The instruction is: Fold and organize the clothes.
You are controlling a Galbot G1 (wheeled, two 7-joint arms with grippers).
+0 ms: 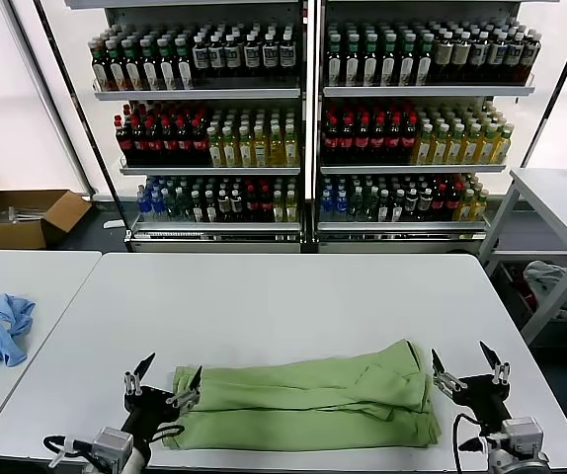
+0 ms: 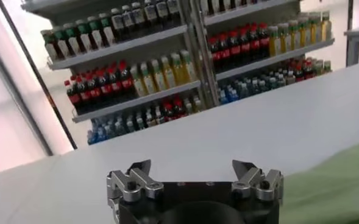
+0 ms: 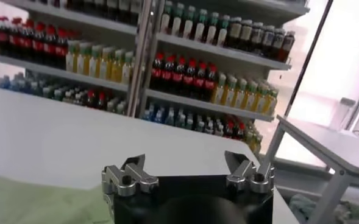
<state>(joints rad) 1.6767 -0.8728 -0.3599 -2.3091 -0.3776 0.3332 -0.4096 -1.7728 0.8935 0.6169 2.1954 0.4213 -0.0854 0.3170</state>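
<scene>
In the head view, the light green polo shirt point(image 1: 308, 407) lies folded into a long band near the front edge of the white table point(image 1: 283, 296). The left gripper point(image 1: 168, 380) stands at its left end, fingers spread, holding nothing. The right gripper point(image 1: 466, 370) stands just off its right end, fingers likewise spread and empty.

The left wrist view shows the left gripper point(image 2: 194, 173) with fingers apart above bare table point(image 2: 216, 131), the shirt point(image 2: 334, 185) beside it.

The right wrist view shows the right gripper point(image 3: 188, 170) spread wide, the shirt point(image 3: 42, 201) alongside.
</scene>
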